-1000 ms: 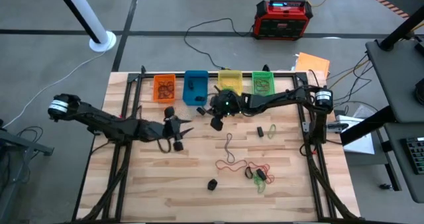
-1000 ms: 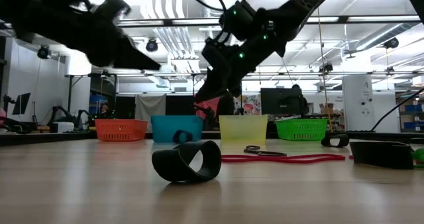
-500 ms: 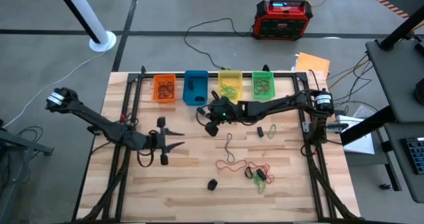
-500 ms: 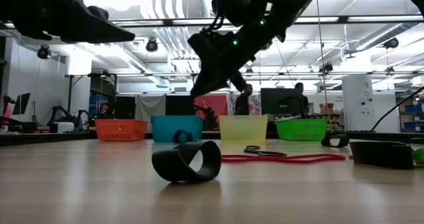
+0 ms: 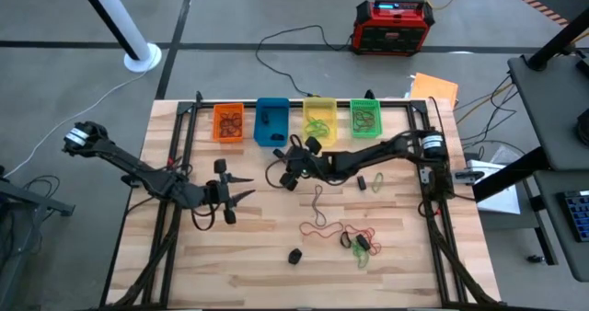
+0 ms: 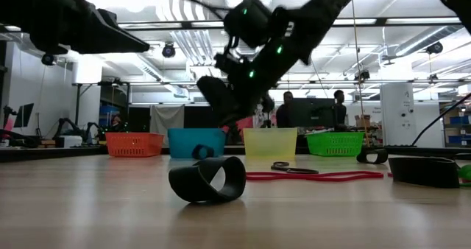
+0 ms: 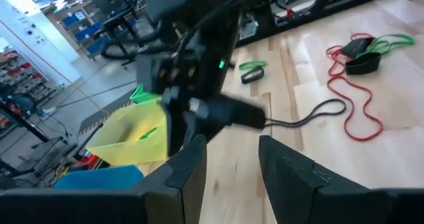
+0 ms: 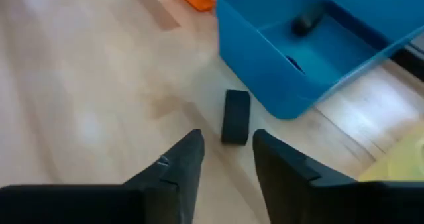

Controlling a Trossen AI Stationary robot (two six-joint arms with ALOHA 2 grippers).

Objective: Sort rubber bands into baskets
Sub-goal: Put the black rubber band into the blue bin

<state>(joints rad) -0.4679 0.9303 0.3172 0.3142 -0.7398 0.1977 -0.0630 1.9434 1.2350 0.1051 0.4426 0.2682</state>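
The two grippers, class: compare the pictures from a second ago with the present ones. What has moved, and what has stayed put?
The right gripper left the yellow basket and came down beside the blue basket, fingers open. The left gripper pulled back toward its own side, open. The baskets and the rubber bands on the table stayed put.

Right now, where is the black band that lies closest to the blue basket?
In the right wrist view the black band lies on the table just outside the blue basket, not touching it, with the open right pincer right above it.
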